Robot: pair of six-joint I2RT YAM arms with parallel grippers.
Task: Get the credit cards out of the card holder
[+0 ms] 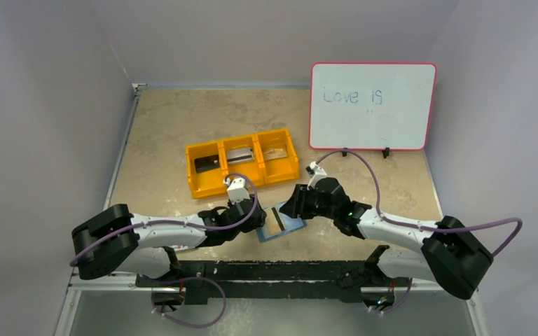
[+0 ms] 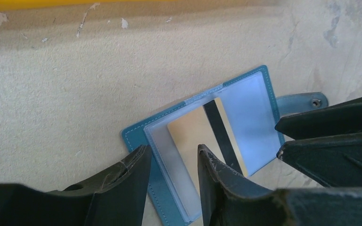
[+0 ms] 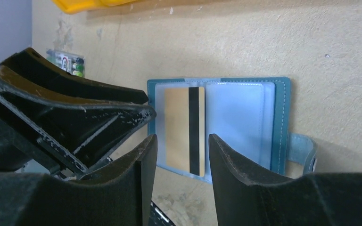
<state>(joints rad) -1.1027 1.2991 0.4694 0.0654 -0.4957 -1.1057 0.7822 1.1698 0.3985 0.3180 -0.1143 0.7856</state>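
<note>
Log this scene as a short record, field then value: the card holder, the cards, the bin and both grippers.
card holder: open, lying flat
tan card: on the open holder, black stripe up; pocketed or loose, cannot tell
orange bin: three compartments
binned cards: one per compartment
left gripper: open, over the holder's edge, holding nothing
right gripper: open, over the tan card, holding nothing

Mottled beige stone-look table (image 1: 168, 126) here. An orange plastic three-compartment bin (image 1: 214, 187) sits mid-table. Just in front of it, a teal-blue booklet-style card holder (image 1: 291, 228) lies open and flat. A pink-framed whiteboard (image 1: 373, 105) stands back right. Possibly a clear pack of coloured markers (image 3: 68, 63), barely glimpsed.
</note>
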